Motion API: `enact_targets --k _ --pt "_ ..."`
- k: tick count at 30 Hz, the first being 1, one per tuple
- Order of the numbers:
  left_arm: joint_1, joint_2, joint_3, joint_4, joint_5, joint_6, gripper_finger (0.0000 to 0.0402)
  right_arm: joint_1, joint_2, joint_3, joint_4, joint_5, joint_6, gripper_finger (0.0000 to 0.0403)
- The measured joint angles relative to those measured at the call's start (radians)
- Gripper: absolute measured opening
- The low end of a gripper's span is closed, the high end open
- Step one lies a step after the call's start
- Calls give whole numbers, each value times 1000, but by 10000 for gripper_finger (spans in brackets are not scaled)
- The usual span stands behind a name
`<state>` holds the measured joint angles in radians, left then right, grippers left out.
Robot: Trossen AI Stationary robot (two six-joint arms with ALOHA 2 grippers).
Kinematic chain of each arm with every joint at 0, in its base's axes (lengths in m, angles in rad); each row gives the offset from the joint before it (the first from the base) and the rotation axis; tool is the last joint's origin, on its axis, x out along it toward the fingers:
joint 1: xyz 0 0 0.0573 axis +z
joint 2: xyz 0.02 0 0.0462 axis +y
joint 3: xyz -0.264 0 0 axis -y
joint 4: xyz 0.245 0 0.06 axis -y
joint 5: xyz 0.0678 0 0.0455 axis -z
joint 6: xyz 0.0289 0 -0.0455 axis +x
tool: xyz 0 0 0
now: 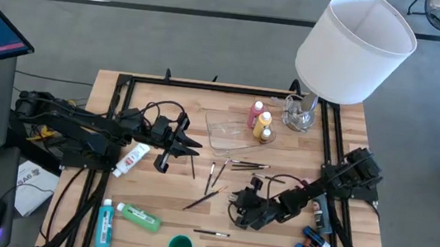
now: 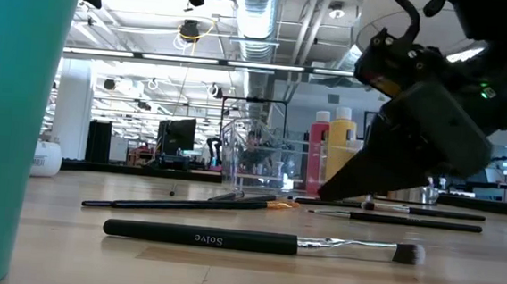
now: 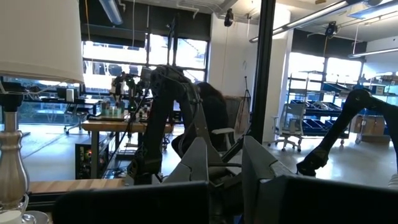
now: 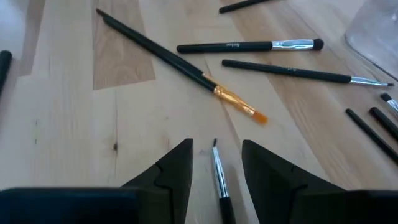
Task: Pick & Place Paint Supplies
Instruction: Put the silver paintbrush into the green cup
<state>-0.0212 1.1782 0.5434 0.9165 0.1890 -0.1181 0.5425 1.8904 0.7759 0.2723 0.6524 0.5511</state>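
I found the right gripper (image 4: 214,163) low over the table (image 1: 148,240) in the lower right of the high view, its jaws part open astride a thin brush (image 4: 219,177) lying flat, not clamped on it. An orange-tipped brush (image 4: 186,67) lay just beyond. The left gripper (image 1: 187,143) sat left of centre, jaws closed and empty, near the clear tray (image 1: 231,131).

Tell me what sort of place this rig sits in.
Most likely an open-plan robotics lab or workshop: exposed ceiling ducts overhead, other robot arms on benches beyond the table, and shelving racks on a bare concrete floor.
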Motion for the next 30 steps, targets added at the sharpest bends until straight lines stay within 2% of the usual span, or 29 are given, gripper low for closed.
enact_targets --k 15,24,30 --pt "0 0 0 0 0 0 1 -9 3 -15 7 0 10 131" --pt "0 0 0 0 0 0 1 -8 92 -14 121 6 16 131" --pt "0 0 0 1 0 0 1 -8 93 -12 116 -5 29 131"
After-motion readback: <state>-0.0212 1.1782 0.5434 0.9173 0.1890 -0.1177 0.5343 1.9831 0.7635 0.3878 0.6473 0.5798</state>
